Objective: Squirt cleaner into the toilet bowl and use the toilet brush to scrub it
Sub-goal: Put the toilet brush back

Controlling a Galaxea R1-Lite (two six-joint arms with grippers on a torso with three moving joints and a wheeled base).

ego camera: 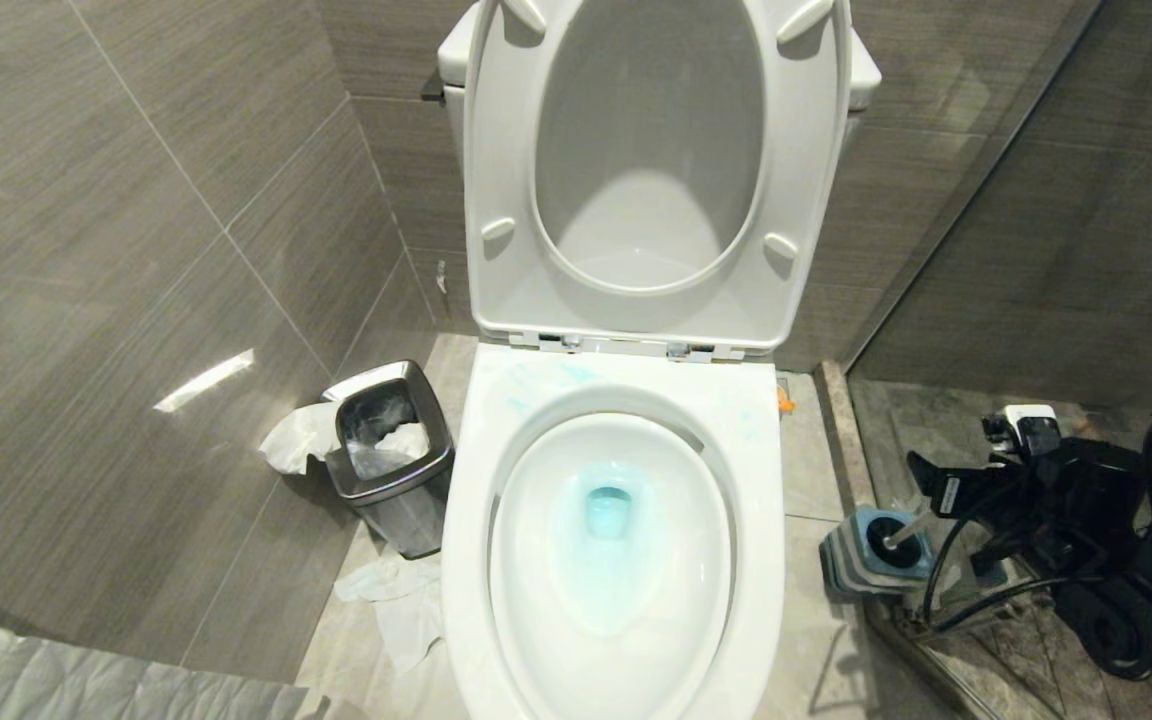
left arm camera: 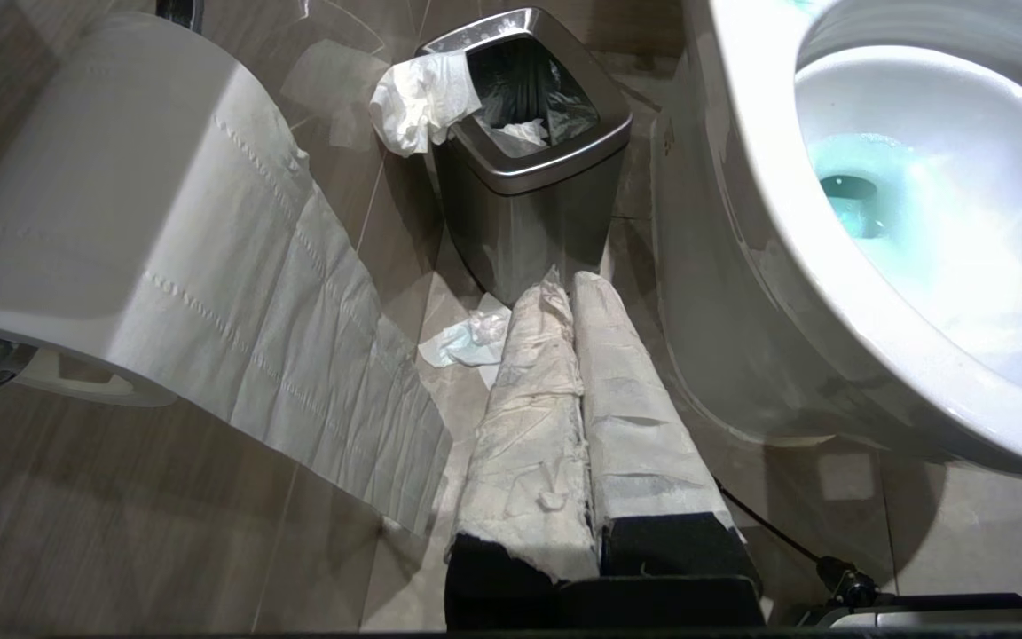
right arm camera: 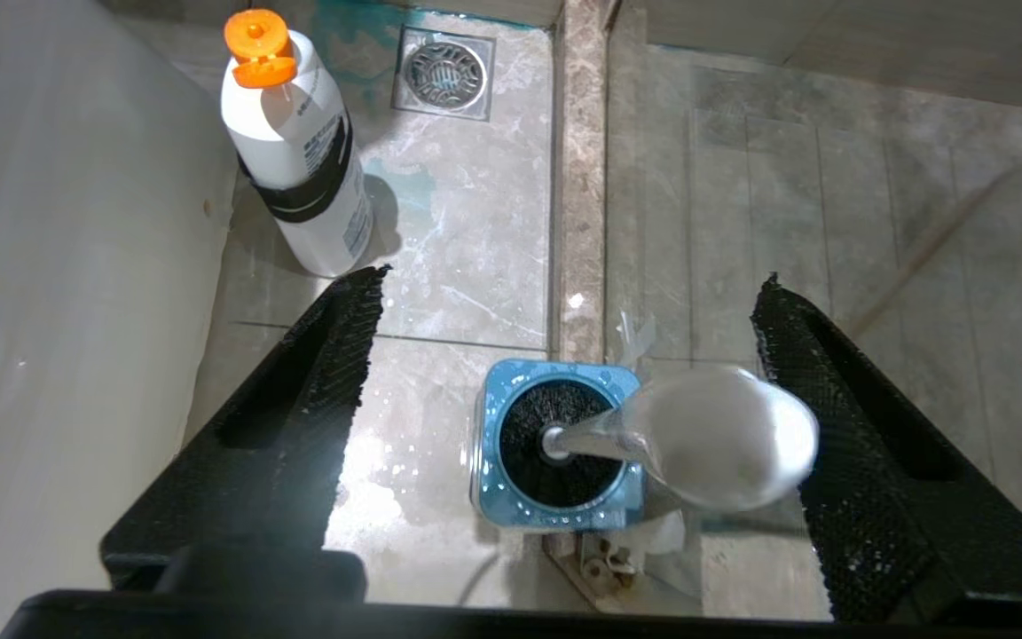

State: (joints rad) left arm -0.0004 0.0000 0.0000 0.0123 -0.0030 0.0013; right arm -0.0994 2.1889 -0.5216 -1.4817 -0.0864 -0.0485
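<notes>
The toilet bowl [ego camera: 612, 560] stands with seat and lid raised against the wall, and the cleaner [ego camera: 608, 512] shows as a turquoise tint pooled around the drain at the bottom of the basin, with faint blue-green smears on the back of the flat rim. Over on the floor by the bowl's right side, at the marble threshold strip, the toilet brush [right arm camera: 564, 441] sits in its blue-topped square holder [right arm camera: 555, 444], dark bristles down inside, the pale stick slanting up and its rounded knob [right arm camera: 724, 437] close to the camera. The right gripper [right arm camera: 564, 319] reaches toward it from the right, fingers spread wide with nothing between them but the brush handle, which neither finger grips; the knob lies close beside one finger. A white bottle with an orange cap [right arm camera: 298, 151] stands beside the toilet's base, near a floor drain [right arm camera: 445, 74]. The left gripper [left arm camera: 575, 293], its fingers wrapped in white paper, is pressed closed and empty, low by the bowl's left side, pointing at the steel waste bin [left arm camera: 529, 133] stuffed with tissue; a toilet roll [left arm camera: 121, 231] hangs a long tail beside it.
</notes>
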